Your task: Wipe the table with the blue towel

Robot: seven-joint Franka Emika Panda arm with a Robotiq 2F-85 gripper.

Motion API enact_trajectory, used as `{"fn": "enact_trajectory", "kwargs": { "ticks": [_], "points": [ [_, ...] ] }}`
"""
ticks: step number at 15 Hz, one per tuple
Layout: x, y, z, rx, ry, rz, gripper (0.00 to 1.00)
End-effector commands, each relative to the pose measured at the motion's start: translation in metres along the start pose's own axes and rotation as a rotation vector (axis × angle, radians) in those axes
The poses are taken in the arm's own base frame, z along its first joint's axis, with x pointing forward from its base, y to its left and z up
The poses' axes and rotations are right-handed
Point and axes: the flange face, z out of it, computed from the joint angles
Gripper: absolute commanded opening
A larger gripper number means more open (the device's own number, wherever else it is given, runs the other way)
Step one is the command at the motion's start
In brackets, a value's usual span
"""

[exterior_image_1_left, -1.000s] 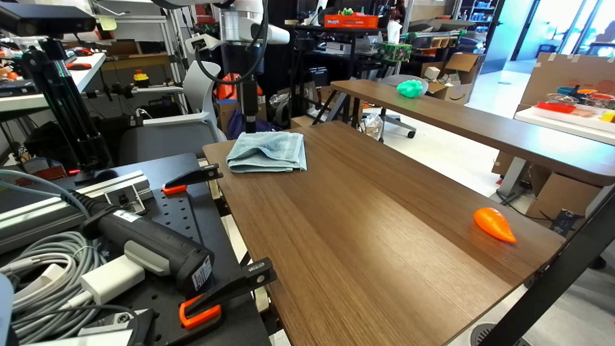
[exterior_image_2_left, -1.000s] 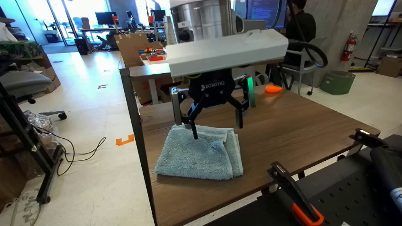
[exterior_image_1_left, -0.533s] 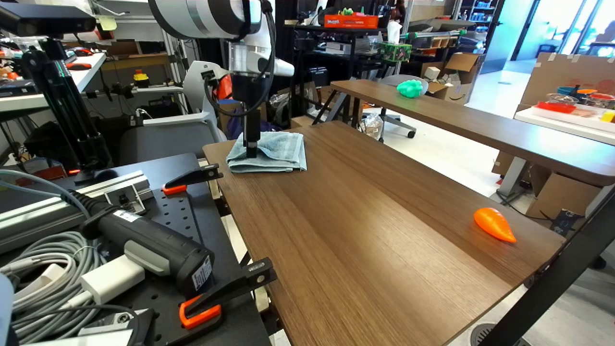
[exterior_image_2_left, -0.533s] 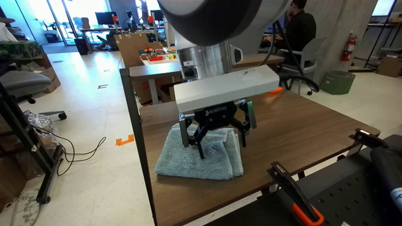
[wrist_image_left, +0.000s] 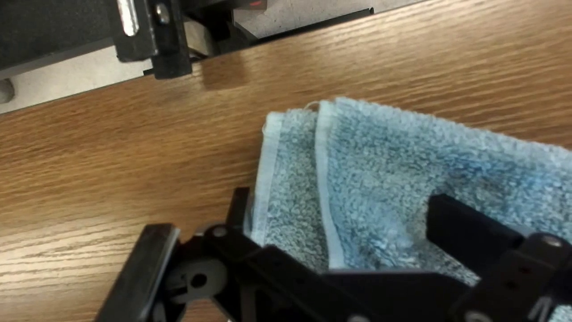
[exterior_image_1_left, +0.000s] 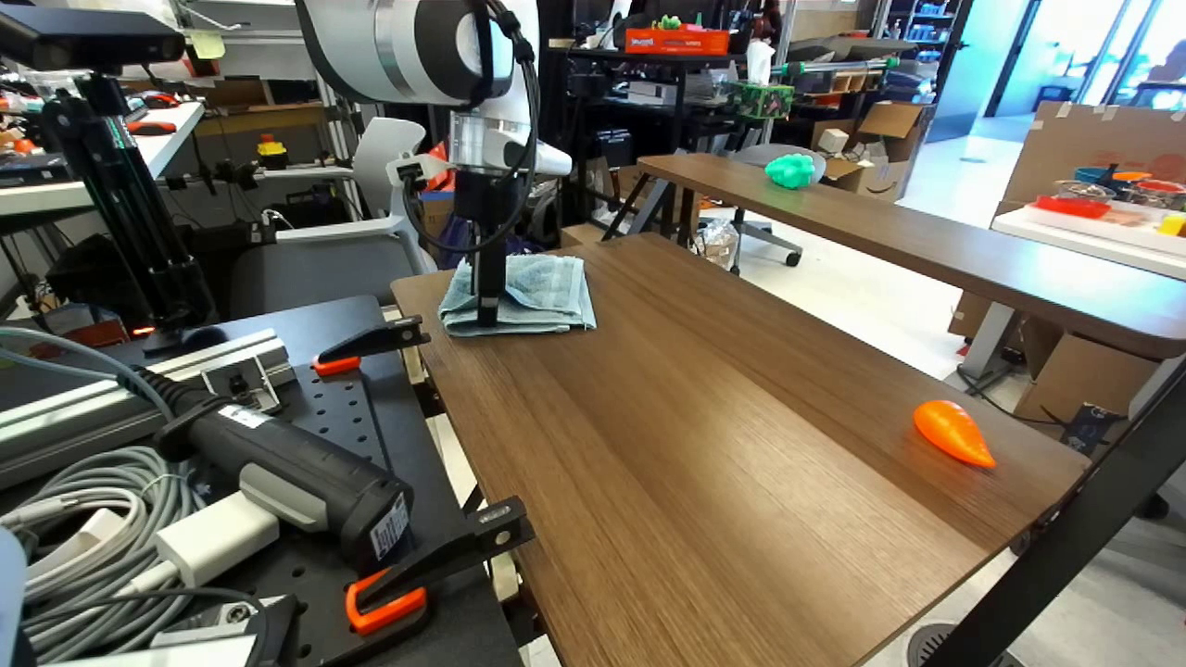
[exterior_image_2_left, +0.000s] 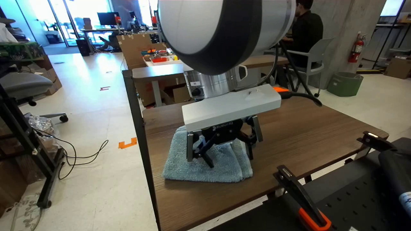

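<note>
The pale blue-grey towel (exterior_image_1_left: 556, 289) lies folded flat on one end of the dark brown table (exterior_image_1_left: 695, 417); it also shows in an exterior view (exterior_image_2_left: 183, 170) and in the wrist view (wrist_image_left: 375, 147). My gripper (exterior_image_2_left: 231, 162) points down at the towel, fingers spread wide with towel between them. In the wrist view, one finger of the gripper (wrist_image_left: 338, 193) is beside the towel's hemmed edge over bare wood. The other finger is over the towel's upper face and appears to press it. The gripper covers part of the towel.
An orange carrot-like object (exterior_image_1_left: 952, 433) lies at the table's far end. Black clamps with orange parts (exterior_image_1_left: 445, 556) grip the table's long edge beside a black cart holding a scanner-like tool (exterior_image_1_left: 287, 463) and cables. A dark post (exterior_image_2_left: 138, 128) stands at the table's end.
My gripper has come down from above the towel to its surface, fingers still apart. The towel has shifted slightly, to the right in both exterior views.
</note>
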Motion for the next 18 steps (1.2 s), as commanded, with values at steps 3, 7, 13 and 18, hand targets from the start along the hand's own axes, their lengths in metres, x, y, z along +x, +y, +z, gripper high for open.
{"fn": "enact_trajectory", "kwargs": {
  "ticks": [3, 7, 13, 18],
  "points": [
    [0.003, -0.006, 0.006, 0.018, -0.008, 0.01, 1.0],
    [0.019, -0.01, 0.031, 0.047, 0.008, 0.062, 1.0],
    [0.074, 0.021, 0.036, 0.117, 0.048, 0.245, 1.0],
    [0.114, 0.068, 0.038, 0.13, -0.009, 0.405, 1.0]
  ]
}}
